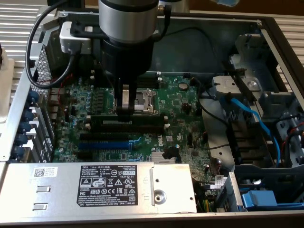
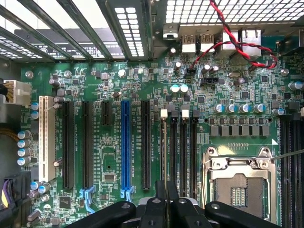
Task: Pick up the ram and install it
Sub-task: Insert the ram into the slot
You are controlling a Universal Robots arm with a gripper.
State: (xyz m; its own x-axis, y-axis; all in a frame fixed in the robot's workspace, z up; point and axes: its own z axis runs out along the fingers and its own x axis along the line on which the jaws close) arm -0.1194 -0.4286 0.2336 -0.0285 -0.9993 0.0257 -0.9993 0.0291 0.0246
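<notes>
The gripper (image 1: 125, 112) is pressed together on the ram (image 1: 142, 121), pinching its top edge and holding it lengthwise right over the black memory slots (image 2: 183, 152), between the blue slot (image 1: 102, 145) and the processor socket (image 1: 142, 100) (whether it already touches a slot I can't tell). If the stick sits slightly askew or off the groove, a push down could jam it, flex it, or leave one end unlatched.

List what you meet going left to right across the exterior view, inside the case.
Blue clips → gripper → silver heatsink → blue cable.
</notes>
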